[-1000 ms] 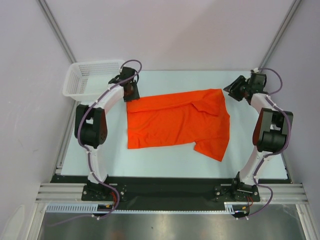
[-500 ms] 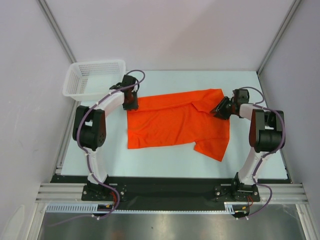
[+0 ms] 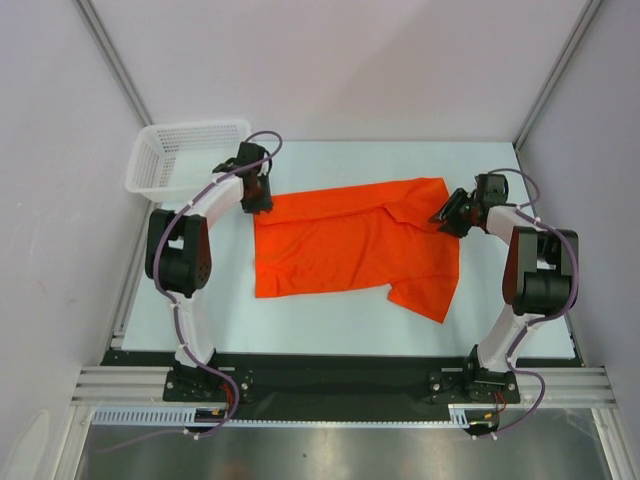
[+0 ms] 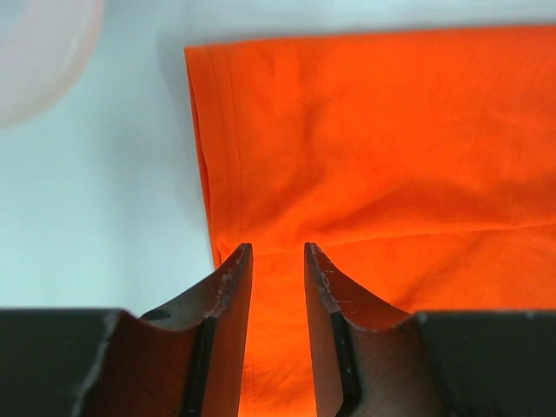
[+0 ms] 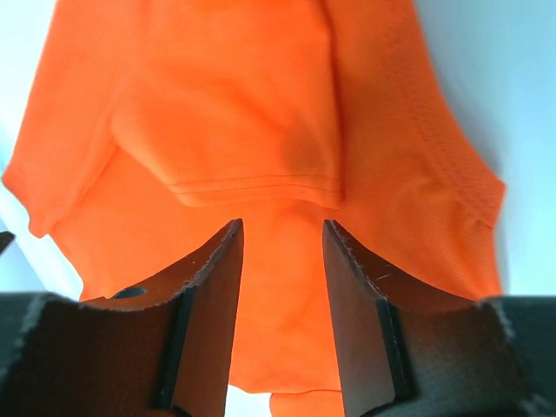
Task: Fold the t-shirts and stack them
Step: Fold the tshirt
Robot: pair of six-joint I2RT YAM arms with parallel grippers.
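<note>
One bright orange-red t-shirt (image 3: 350,245) lies loosely flat on the pale table, with one sleeve folded over its top at the upper right and another sleeve sticking out at the lower right. My left gripper (image 3: 260,199) is at the shirt's upper left corner. In the left wrist view its fingers (image 4: 276,254) stand a little apart over the hemmed edge of the cloth (image 4: 365,156). My right gripper (image 3: 447,214) is at the shirt's upper right edge. In the right wrist view its fingers (image 5: 282,228) stand apart over the cloth (image 5: 234,104), just below the folded sleeve's hem.
A white plastic mesh basket (image 3: 185,158) stands at the table's back left corner, close behind the left gripper. Bare table (image 3: 330,325) runs along the front of the shirt. Grey walls and metal frame posts (image 3: 112,60) close in the sides and back.
The right gripper has come in from the table's back right corner to the shirt's upper right edge. The left gripper has shifted slightly along the shirt's upper left corner.
</note>
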